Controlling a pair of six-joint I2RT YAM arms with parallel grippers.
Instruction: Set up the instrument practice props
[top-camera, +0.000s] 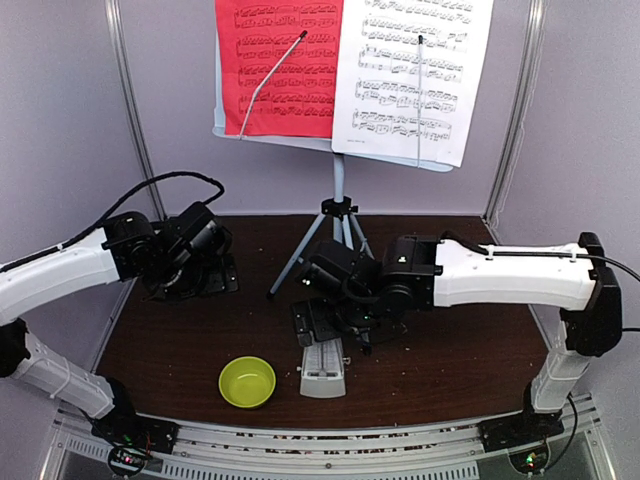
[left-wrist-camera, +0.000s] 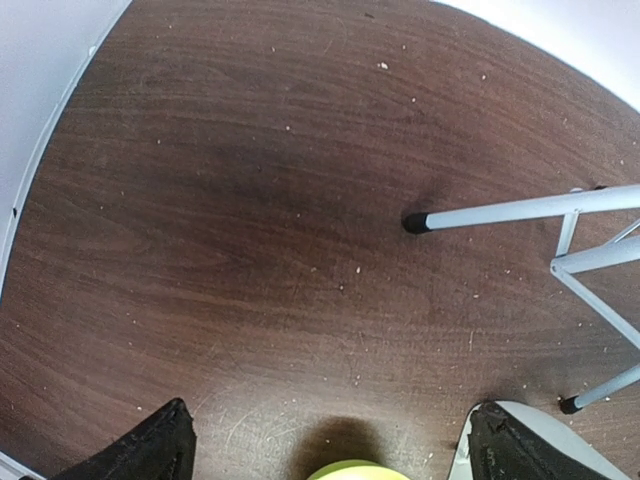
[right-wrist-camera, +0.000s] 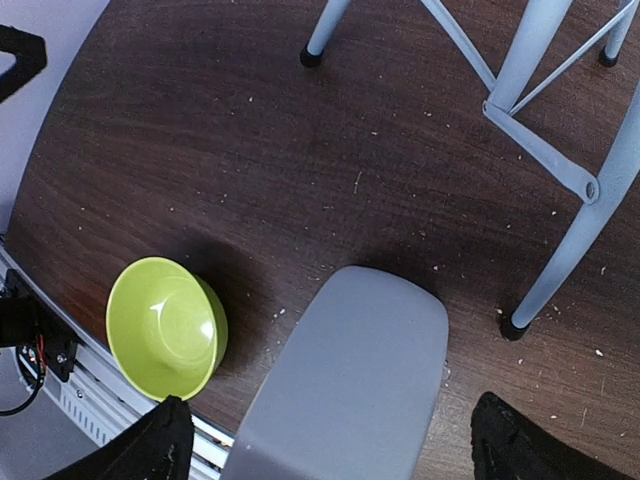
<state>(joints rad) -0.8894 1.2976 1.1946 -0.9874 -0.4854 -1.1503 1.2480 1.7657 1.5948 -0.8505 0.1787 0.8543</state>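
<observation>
The pale music stand (top-camera: 338, 190) stands on its tripod at the back, with a red sheet (top-camera: 278, 65) and a white sheet (top-camera: 415, 70) of music on its desk. The small grey metronome (top-camera: 323, 368) sits near the table's front. My right gripper (top-camera: 327, 322) hovers just above and behind it, open. In the right wrist view the metronome (right-wrist-camera: 350, 380) lies between the two spread fingers (right-wrist-camera: 152, 445) of the right gripper (right-wrist-camera: 335, 450), without touching either. My left gripper (top-camera: 188, 280) hangs open over bare table at the left, and its wrist view shows the edge of a lime-green bowl between the wide fingers (left-wrist-camera: 150, 450) of the left gripper (left-wrist-camera: 330, 450).
A lime-green bowl (top-camera: 247, 381) sits left of the metronome by the front edge, seen as the bowl (right-wrist-camera: 165, 327) in the right wrist view. Tripod legs (right-wrist-camera: 560, 250) stand close behind the right gripper, and one tripod leg (left-wrist-camera: 520, 210) reaches toward the left gripper. Grey walls enclose the table.
</observation>
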